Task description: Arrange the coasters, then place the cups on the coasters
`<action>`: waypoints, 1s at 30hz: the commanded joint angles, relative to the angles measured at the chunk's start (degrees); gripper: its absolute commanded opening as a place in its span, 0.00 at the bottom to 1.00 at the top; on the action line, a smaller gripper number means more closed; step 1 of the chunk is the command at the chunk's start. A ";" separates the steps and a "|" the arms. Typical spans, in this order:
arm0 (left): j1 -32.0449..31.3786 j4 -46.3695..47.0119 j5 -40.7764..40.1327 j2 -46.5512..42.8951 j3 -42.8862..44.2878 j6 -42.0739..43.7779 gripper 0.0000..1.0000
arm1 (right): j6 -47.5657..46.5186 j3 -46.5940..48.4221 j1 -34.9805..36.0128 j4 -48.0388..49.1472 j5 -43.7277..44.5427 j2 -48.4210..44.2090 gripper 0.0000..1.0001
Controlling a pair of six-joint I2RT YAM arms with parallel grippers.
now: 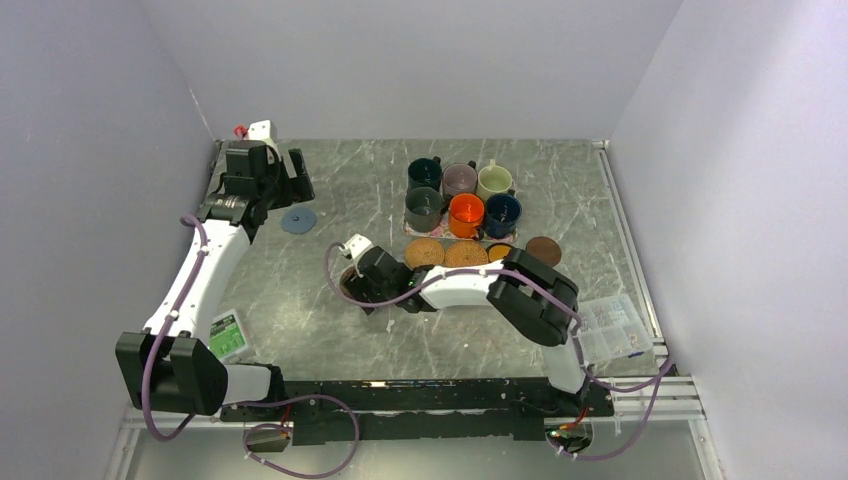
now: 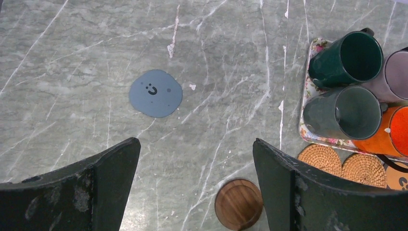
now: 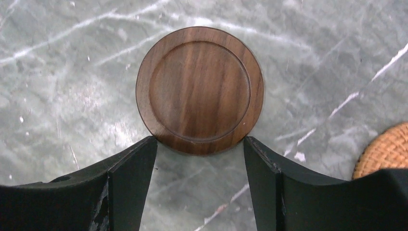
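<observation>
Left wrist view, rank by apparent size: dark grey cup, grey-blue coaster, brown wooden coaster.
1. dark grey cup, clearly largest, though its rim stands nearer the camera, which inflates it.
2. grey-blue coaster and brown wooden coaster: about alike, too close to rank.

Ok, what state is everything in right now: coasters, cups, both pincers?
Grey-blue coaster, flat on the table, bare.
Left brown coaster, flat, bare, not gripped.
Right brown coaster, flat, bare.
Two woven coasters, flat, side by side, bare.
Six cups, upright on the floral mat, none on a coaster.
Left pincer, open, empty.
Right pincer, open, down against the left brown coaster's near rim.
Yellow-centred coaster, partly hidden by the right arm.
</observation>
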 commanded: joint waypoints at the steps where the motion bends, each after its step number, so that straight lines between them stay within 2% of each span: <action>1: 0.67 1.47 0.31 -1.32 0.07 -0.87 0.94 | 0.64 3.51 0.29 -1.86 1.18 4.44 0.70; 14: 1.45 1.72 0.48 -0.52 -0.17 -1.24 0.94 | -3.85 13.79 0.29 1.97 1.68 14.16 0.71; 24: 2.38 1.56 1.05 -0.73 -0.06 -1.56 0.94 | -2.71 20.95 0.23 2.13 9.51 20.47 0.71; 30: 2.87 1.56 0.84 -1.23 -0.08 -1.51 0.94 | -3.45 24.22 0.03 2.74 9.82 23.27 0.72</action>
